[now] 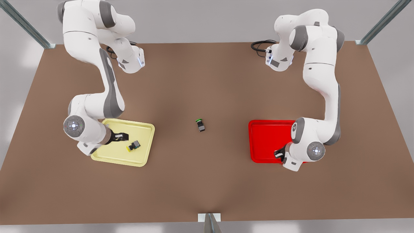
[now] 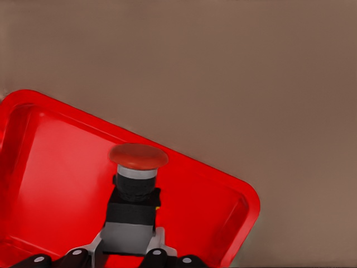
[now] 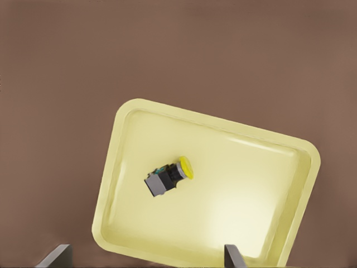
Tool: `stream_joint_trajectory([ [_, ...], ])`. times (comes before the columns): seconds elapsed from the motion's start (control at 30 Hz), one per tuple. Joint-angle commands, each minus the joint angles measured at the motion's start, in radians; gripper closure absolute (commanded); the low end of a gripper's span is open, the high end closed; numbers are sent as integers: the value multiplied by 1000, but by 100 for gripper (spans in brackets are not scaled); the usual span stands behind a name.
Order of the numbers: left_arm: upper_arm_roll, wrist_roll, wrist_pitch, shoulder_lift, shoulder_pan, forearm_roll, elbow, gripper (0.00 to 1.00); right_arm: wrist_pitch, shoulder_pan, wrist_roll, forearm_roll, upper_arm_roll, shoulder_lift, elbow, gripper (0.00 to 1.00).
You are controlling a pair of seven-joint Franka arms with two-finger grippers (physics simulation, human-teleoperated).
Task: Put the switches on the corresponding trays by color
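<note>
Yellow switch [image 1: 134,146] lies on its side in yellow tray [image 1: 142,160]; right hand [image 1: 122,137] above, released, fingers apart.
Left hand [image 1: 278,154] over red tray [image 1: 258,142], clenched on red switch [image 2: 135,190].
Judged step: red placement. Next: lower, release.
Switch-to-tray contact hidden; green switch [image 1: 200,124] on tabletop [image 1: 207,181].

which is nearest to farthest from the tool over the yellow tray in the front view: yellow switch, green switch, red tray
From the right tool, open over the yellow tray on the front view's left:
1. yellow switch, lying in that tray beside the tool.
2. green switch, on the bare table mid-scene.
3. red tray, on the front view's right, under the left tool.
</note>
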Motion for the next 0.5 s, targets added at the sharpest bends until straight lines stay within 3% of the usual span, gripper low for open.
stream_joint_trajectory([
  [0.0,13,52,-1,-1,0,-78,0,58,-33,0,0,-12,1,0,28,0],
  [0.03,37,208,-2,-1,6,-78,-2,57,-99,2,4,-24,4,-12,74,0],
  [0.07,44,300,-16,0,7,-78,-3,57,-90,-20,13,-61,59,-61,56,0],
  [0.1,53,302,-30,0,14,-78,-3,57,-87,-133,135,-141,215,-127,7,0],
  [0.13,54,316,-38,3,15,-76,-6,57,-93,-210,163,-162,306,-193,-56,0],
  [0.4,53,307,42,-16,-16,-81,-229,55,-136,-216,172,-162,306,-213,-59,0],
  [0.43,53,306,71,-13,-19,-81,-247,45,-136,-216,172,-162,307,-213,-57,0],
  [0.47,53,300,70,-13,-20,-85,-247,0,-143,-218,172,-162,306,-218,-57,0],
])
